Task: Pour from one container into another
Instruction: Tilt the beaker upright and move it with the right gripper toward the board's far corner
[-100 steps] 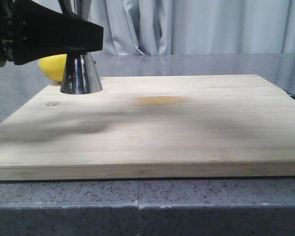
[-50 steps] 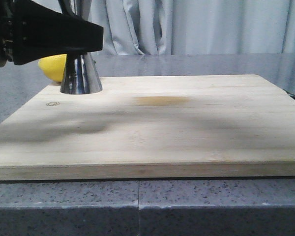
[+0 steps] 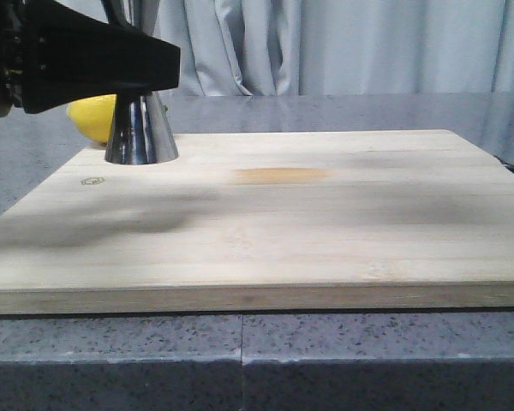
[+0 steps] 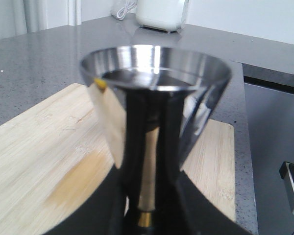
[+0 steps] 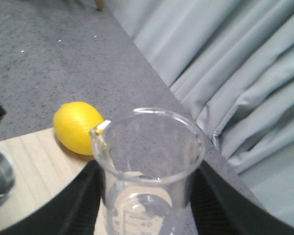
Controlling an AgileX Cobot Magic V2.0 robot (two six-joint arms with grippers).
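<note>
Left claw (image 3: pixel 141 81) pinches the steel jigger (image 3: pixel 141 128) at its waist, base held above the cutting board (image 3: pixel 325 223) near the lemon (image 3: pixel 92 118). Right claw (image 5: pixel 147 196) clamps the glass beaker (image 5: pixel 149 166), tilted in the air above the board's far edge, out of front view. To pour well: bring the beaker lip over the jigger's open cup, tilt slowly, keep the jigger steady.

The soft shadow on the cutting board (image 3: pixel 343 231) has shifted toward the right.
</note>
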